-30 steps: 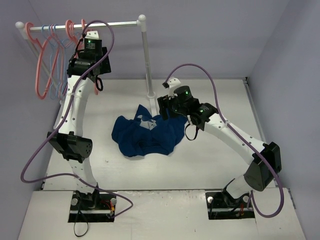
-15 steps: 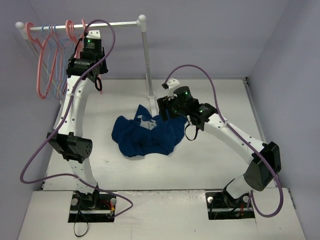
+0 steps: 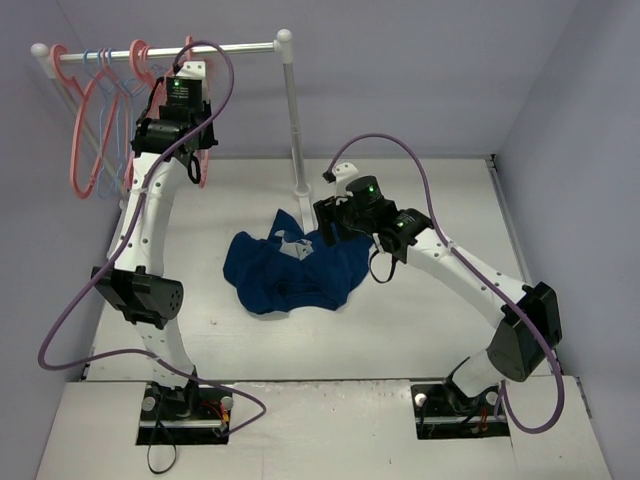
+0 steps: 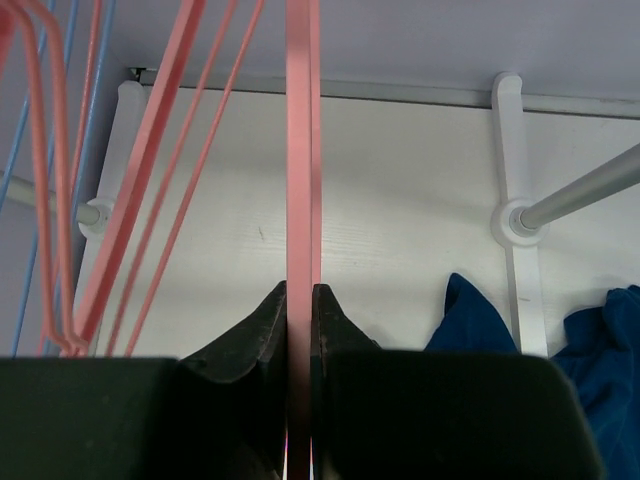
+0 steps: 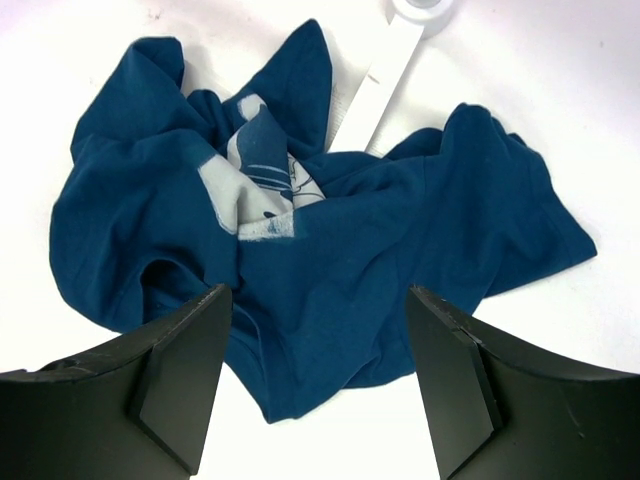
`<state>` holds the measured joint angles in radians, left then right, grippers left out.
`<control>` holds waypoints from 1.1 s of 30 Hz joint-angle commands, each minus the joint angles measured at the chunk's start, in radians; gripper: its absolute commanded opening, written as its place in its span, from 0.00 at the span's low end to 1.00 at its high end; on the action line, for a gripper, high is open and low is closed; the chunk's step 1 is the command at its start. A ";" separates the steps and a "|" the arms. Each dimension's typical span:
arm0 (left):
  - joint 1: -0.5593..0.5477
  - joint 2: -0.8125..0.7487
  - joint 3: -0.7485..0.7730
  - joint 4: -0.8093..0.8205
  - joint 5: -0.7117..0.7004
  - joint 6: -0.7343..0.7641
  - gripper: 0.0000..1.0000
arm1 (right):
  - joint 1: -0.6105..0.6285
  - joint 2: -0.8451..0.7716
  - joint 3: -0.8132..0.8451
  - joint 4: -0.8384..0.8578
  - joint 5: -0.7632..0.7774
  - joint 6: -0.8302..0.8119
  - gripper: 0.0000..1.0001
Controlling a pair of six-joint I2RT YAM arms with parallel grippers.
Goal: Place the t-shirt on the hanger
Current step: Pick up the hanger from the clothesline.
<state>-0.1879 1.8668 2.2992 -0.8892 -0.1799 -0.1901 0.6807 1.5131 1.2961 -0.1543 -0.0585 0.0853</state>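
Observation:
The dark blue t-shirt (image 3: 290, 268) lies crumpled on the table, its white print facing up (image 5: 262, 190). My left gripper (image 3: 180, 135) is up at the rack, shut on a bar of a salmon-pink hanger (image 4: 300, 180) that runs straight between its fingers (image 4: 262, 325). The hanger's hook (image 3: 187, 45) is on the rail. My right gripper (image 5: 320, 295) hovers open well above the t-shirt's right part (image 5: 400, 250), with cloth below the gap and neither finger touching it.
More pink and light-blue hangers (image 3: 85, 130) hang at the left end of the white rail (image 3: 240, 47). The rack's post (image 3: 293, 120) and flat foot (image 5: 375, 70) stand right behind the t-shirt. Grey walls close in on the table on three sides.
My left gripper has closed on the pink hanger and shifted it a little to the right along the rail. The right arm and the t-shirt have barely moved.

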 commanded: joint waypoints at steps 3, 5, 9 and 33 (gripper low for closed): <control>0.004 -0.106 -0.047 0.165 0.036 0.072 0.00 | -0.004 -0.027 -0.016 0.042 -0.010 0.004 0.67; 0.004 -0.110 -0.050 0.176 0.033 0.074 0.00 | -0.004 -0.033 -0.023 0.042 -0.009 0.008 0.67; 0.004 -0.114 -0.063 0.229 0.043 0.083 0.00 | -0.004 -0.047 -0.036 0.042 -0.004 0.010 0.67; 0.003 -0.253 -0.308 0.456 0.320 0.035 0.00 | -0.004 -0.059 -0.060 0.043 -0.004 0.003 0.67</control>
<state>-0.1856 1.6873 2.0002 -0.5614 0.0778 -0.1349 0.6804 1.4883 1.2301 -0.1542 -0.0603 0.0856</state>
